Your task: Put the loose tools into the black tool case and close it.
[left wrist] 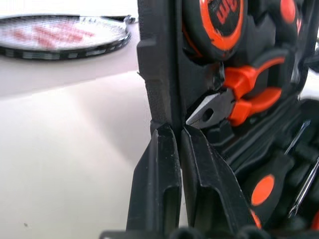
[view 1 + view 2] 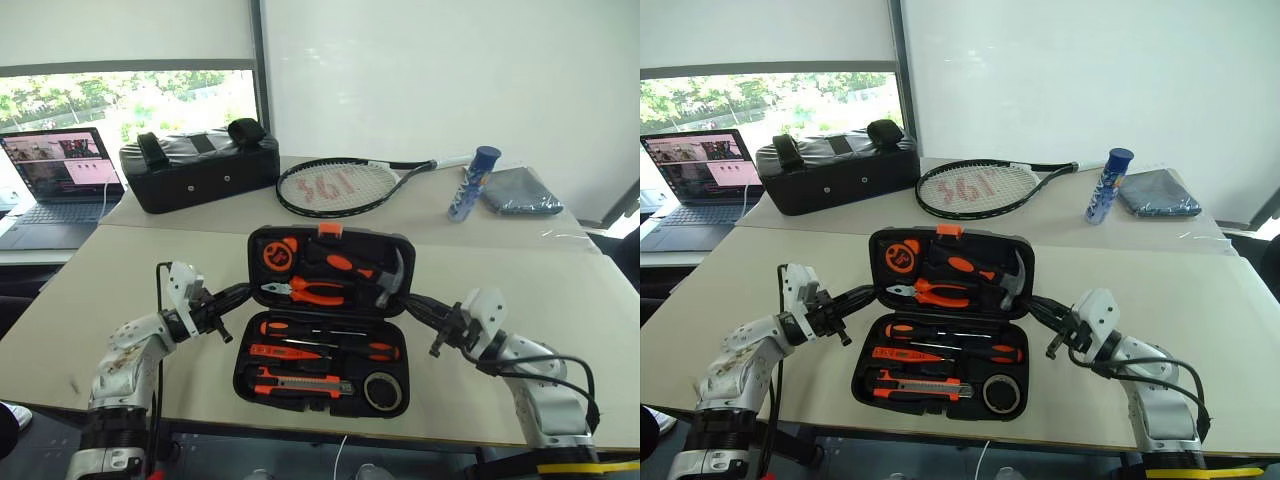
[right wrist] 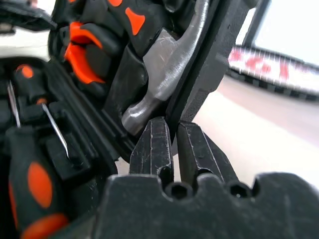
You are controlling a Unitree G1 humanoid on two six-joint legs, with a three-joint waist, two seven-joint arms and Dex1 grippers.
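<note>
In the left eye view the black tool case [image 2: 325, 320] lies open at centre frame on the beige table [image 2: 520, 300], its lid half raised toward the back with tape measure [image 2: 279, 254], pliers [image 2: 310, 292] and hammer [image 2: 388, 278] in it, and the screwdrivers [image 2: 325, 328], the utility knife [image 2: 300, 383] and the tape roll [image 2: 381, 391] seated in the near half; I see no loose tool left on the table, so I judge the packing done and the closing step in hand. The left gripper [image 2: 243, 291] sits at the lid's left edge and the right gripper [image 2: 412, 300] at its right edge. A tennis racket [image 2: 340, 187], padded bag [image 2: 198, 167], laptop [image 2: 60, 178] and blue can [image 2: 472, 183] fill the upper frame. In the left wrist view the left gripper's fingers [image 1: 154, 184] are nearly closed, tips pinching the lid's edge at centre. In the right wrist view the right gripper's fingers [image 3: 153, 147] are likewise nearly clenched, tips meeting the lid rim below the hammer head. Next, both arms likely need to swing the lid evenly forward and down, then press the orange latch [image 2: 330, 230] home.
</note>
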